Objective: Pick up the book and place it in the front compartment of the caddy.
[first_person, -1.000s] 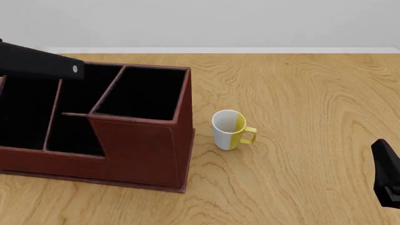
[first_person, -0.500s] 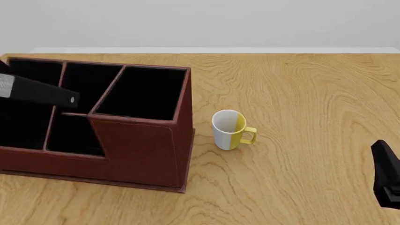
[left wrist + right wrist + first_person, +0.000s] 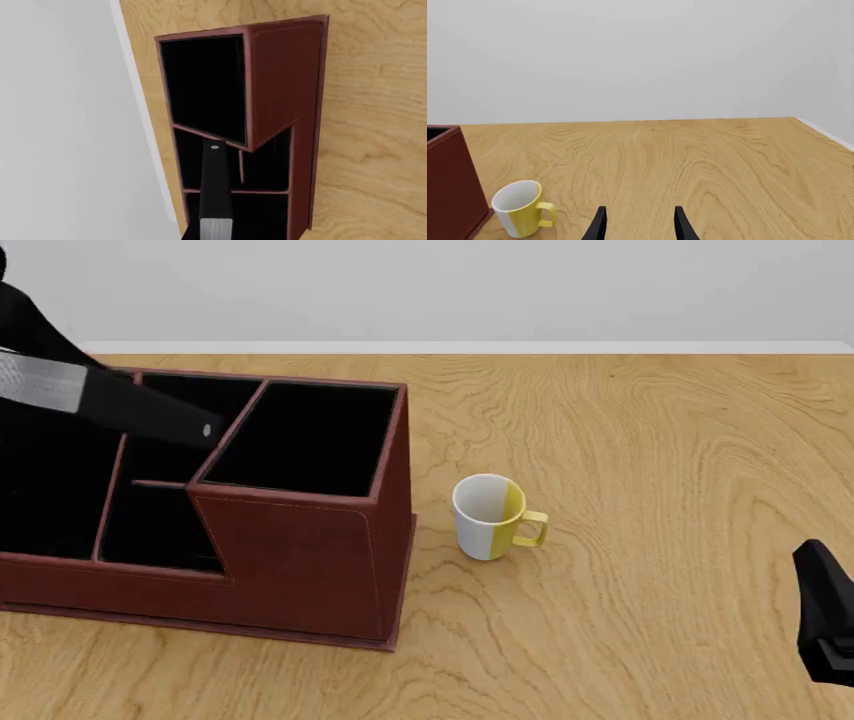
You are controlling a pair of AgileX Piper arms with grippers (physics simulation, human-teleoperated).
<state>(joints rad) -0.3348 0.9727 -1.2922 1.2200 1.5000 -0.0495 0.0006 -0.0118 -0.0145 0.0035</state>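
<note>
Book [image 3: 114,400] hangs tilted over caddy [image 3: 300,560], above the rear-left compartments, long axis sloping down toward the tall right-hand cell. It projects straight ahead of the left jaws – hold assumed, grip itself off-frame, cannot tell. Black covers, pale grey spine label. Right gripper [image 3: 639,225] – jaws apart, empty – sits well off by mug [image 3: 491,517] on worktop [image 3: 667,490].

The caddy [image 3: 300,540] stands at the table's [image 3: 641,440] left, the mug [image 3: 490,516] just to its right. The book [image 3: 114,398] hangs tilted above the caddy's far-left compartments, with the right gripper [image 3: 638,227] at near right.
</note>
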